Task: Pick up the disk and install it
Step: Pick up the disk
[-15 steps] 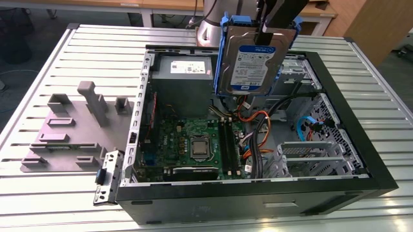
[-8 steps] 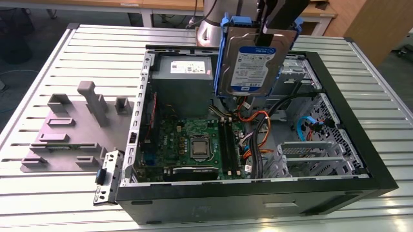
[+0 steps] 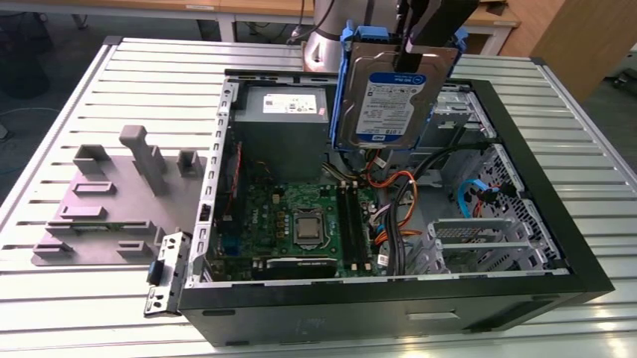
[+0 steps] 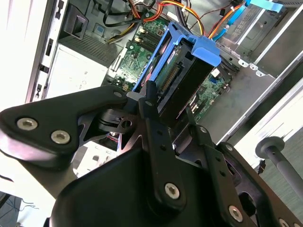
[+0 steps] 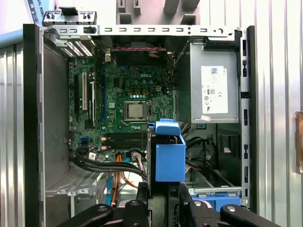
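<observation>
The disk (image 3: 386, 101) hangs upright in the upper middle of the exterior view. Its white-and-blue label faces the camera and its blue carrier frame runs along its edges. The gripper (image 3: 422, 46) holds it by the top edge. In the second wrist view the black fingers (image 4: 149, 101) are clamped on either side of the carrier.

The disk is above the open computer case (image 3: 557, 246), over the far end of the motherboard (image 3: 298, 216) and just beside the grey power supply (image 3: 283, 112). Orange cables (image 3: 393, 183) lie below it. Toward the exterior view's left, a grey fixture (image 3: 110, 201) rests on the slatted table (image 3: 100, 298).
</observation>
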Controlling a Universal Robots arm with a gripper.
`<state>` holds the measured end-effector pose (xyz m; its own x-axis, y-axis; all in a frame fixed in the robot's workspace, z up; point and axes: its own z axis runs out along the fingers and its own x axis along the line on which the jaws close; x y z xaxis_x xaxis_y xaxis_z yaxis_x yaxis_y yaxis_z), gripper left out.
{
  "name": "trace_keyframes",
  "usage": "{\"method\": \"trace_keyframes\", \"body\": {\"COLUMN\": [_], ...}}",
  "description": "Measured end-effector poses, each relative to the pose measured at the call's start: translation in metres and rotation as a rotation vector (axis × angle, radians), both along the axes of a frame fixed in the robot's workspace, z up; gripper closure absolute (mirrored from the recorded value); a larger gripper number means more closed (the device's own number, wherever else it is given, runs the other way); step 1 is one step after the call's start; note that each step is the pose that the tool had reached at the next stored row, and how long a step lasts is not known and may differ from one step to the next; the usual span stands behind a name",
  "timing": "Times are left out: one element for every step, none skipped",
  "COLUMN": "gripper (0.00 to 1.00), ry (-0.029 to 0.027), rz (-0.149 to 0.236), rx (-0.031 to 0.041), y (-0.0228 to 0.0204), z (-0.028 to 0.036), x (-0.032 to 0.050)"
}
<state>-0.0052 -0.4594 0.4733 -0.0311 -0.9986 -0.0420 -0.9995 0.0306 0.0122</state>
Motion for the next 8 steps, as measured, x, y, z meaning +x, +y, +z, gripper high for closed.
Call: {"method": "trace_keyframes", "body": {"gripper": [0.65,0.65,0.65,0.65,0.65,0.65,0.65,0.65], "ry": [0.0,0.0,0.0,0.0,0.0,0.0,0.0,0.0], "rz": [0.0,0.0,0.0,0.0,0.0,0.0,0.0,0.0], "rx": [0.0,0.0,0.0,0.0,0.0,0.0,0.0,0.0], "y": [0.0,-0.0003,-0.0006,-0.0007,-0.0008,-0.0011,-0.0013,-0.0015], "z": [0.0,0.0,0.0,0.0,0.0,0.0,0.0,0.0], "x": [0.0,0.0,0.0,0.0,0.0,0.0,0.0,0.0]}}
